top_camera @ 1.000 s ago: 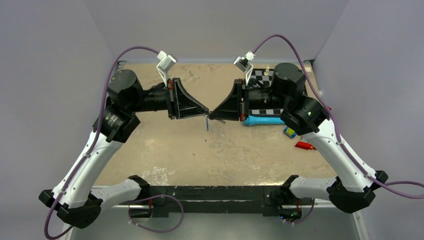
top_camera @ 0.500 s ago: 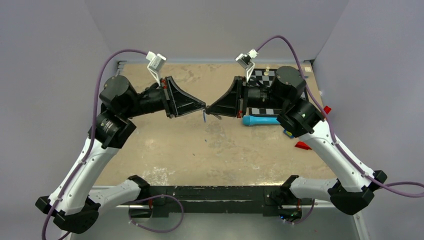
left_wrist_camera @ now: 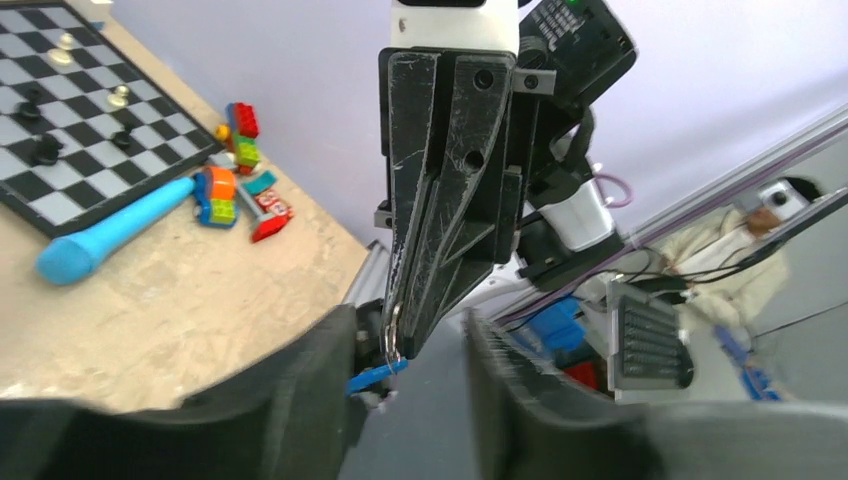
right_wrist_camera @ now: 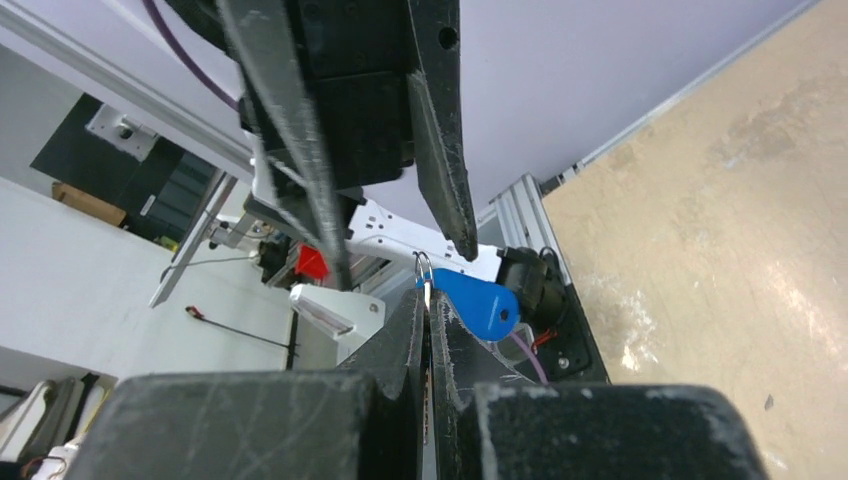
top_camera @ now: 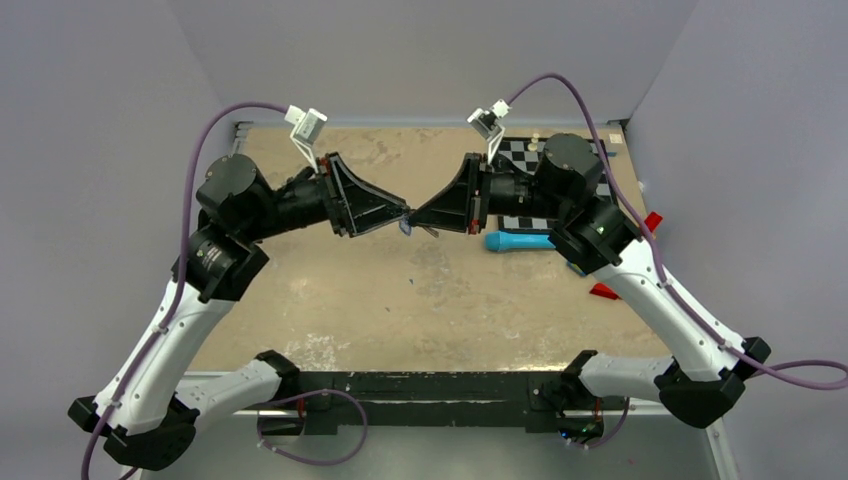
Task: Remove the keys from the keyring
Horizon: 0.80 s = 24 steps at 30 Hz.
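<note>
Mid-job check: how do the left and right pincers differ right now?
The left pincer has its jaws apart; the right pincer has its jaws pressed shut. The right pincer pinches the keyring, with the blue tag hanging beside its tip; the left pincer appears to grip nothing and sits either side of the ring. Both are raised above the table, meeting tip to tip.
</note>
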Each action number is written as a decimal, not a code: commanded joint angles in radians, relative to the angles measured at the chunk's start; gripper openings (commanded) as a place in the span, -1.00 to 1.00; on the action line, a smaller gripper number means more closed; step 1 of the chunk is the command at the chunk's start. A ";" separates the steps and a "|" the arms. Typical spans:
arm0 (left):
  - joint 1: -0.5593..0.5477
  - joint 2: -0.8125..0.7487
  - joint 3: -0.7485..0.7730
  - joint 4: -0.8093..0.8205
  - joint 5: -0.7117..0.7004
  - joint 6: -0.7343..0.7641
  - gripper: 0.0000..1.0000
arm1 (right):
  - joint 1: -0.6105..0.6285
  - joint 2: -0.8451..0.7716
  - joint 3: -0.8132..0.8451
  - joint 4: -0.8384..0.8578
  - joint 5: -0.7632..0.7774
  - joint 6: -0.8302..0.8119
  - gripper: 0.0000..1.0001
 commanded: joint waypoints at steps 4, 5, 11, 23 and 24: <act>-0.002 0.018 0.114 -0.179 -0.057 0.133 0.47 | 0.003 -0.058 -0.044 -0.255 0.147 -0.071 -1.00; -0.002 0.025 0.135 -0.211 -0.069 0.154 0.51 | 0.003 -0.058 -0.045 -0.312 0.175 -0.075 -1.00; -0.001 0.057 0.214 -0.357 -0.117 0.253 0.53 | 0.004 -0.063 -0.013 -0.560 0.353 -0.072 -1.00; 0.005 0.136 0.383 -0.616 -0.070 0.440 0.51 | 0.003 0.044 0.158 -0.572 -0.073 -0.342 -1.00; 0.005 0.147 0.399 -0.633 -0.045 0.447 0.49 | 0.004 0.056 0.181 -0.570 -0.098 -0.355 -1.00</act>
